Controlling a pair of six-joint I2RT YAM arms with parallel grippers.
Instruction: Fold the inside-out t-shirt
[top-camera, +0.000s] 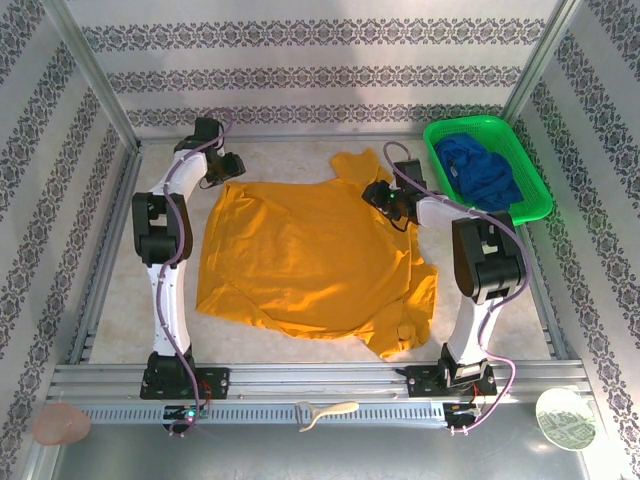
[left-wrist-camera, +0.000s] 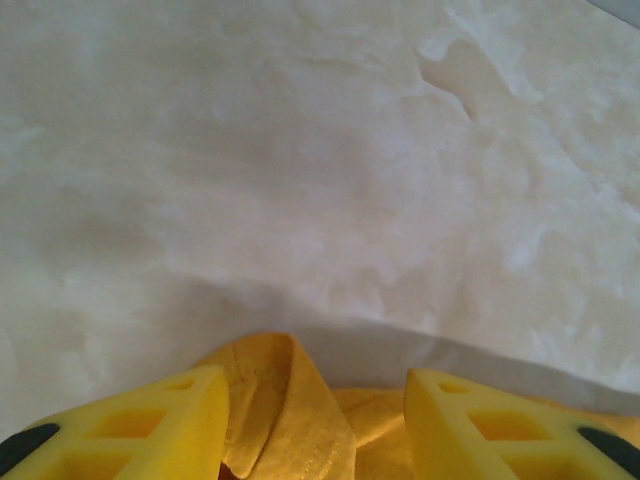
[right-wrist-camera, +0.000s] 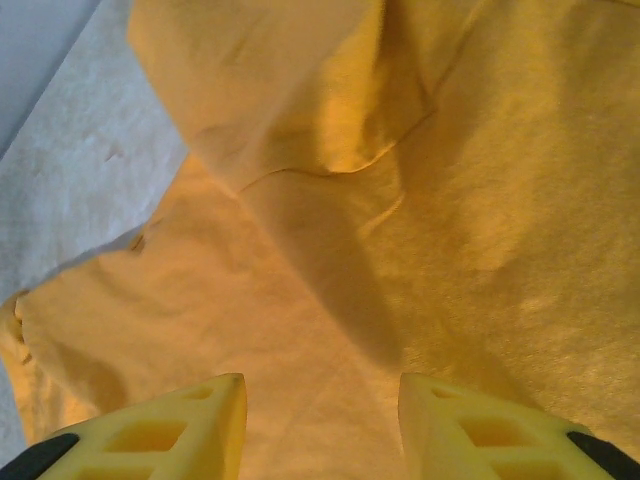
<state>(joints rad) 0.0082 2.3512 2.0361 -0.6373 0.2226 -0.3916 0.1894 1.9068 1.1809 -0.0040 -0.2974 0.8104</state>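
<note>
Yellow fingers (left-wrist-camera: 160, 425) of left claw (left-wrist-camera: 315, 425) parted, a raised fold of the t-shirt (top-camera: 310, 250) between them; grip cannot be told. Right claw (right-wrist-camera: 320, 430) parted above the t-shirt, holding nothing visible. T-shirt spread across the middle of the counter (top-camera: 275, 160), hem towards its left edge. Green basket (top-camera: 540, 195) at far right corner, blue cloth (top-camera: 480, 172) inside.

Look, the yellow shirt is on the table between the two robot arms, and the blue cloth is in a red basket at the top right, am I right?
Not quite: the basket is green, as the top external view shows. The blue cloth is in it at the top right, and the yellow shirt is on the table between the arms.
</note>
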